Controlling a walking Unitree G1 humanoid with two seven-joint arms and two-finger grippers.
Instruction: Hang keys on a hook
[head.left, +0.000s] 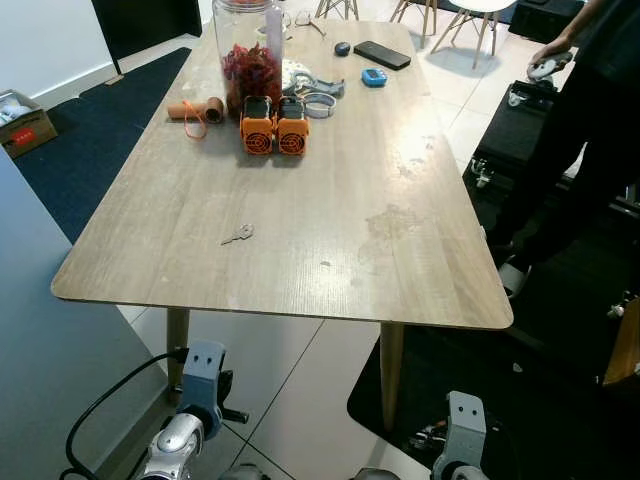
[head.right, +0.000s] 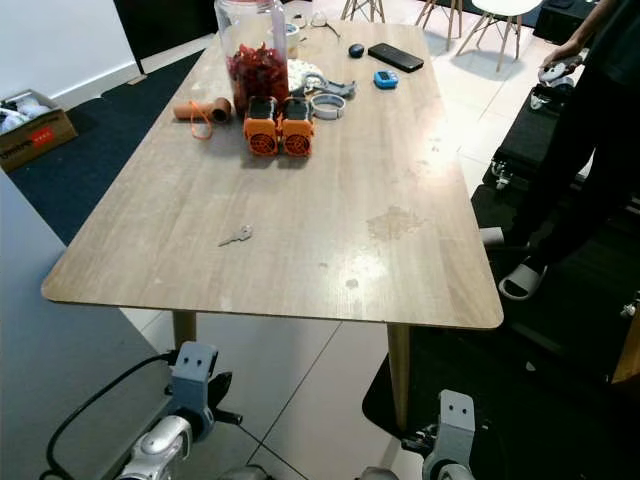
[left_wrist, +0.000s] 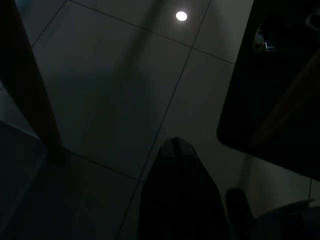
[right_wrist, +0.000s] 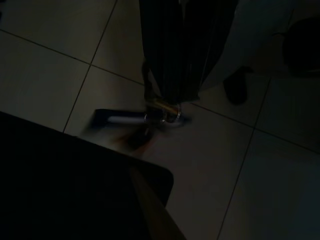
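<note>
**A:** Where are your keys at this moment?

**B:** Look at the right wrist view. A bunch of keys (right_wrist: 161, 118) on a ring dangles at the tip of the right gripper (right_wrist: 161, 102), just above centre of the frame. The two fingers are pinched together on the ring, and the bunch is blurred, so it's probably swinging.

**A:** What about the single key (head.left: 238, 234) on the table (head.left: 420, 270)?

**B:** It lies flat, left of centre in the head view, apart from the jar (head.left: 248, 50) and the orange units (head.left: 273, 125) clustered at the top. Nothing touches it. I can't tell you whether it belongs to the job.

**A:** Why are both arms so low?

**B:** My guess is you're carrying them at rest below the table edge, at the bottom of the frame. The left gripper (left_wrist: 175, 144) has its fingers pressed together on nothing, over dim floor tiles.

**A:** Any hook?

**B:** None I can make out. You'll likely need to turn and find one. Mind the person (head.left: 600, 120) standing at the right edge.
</note>
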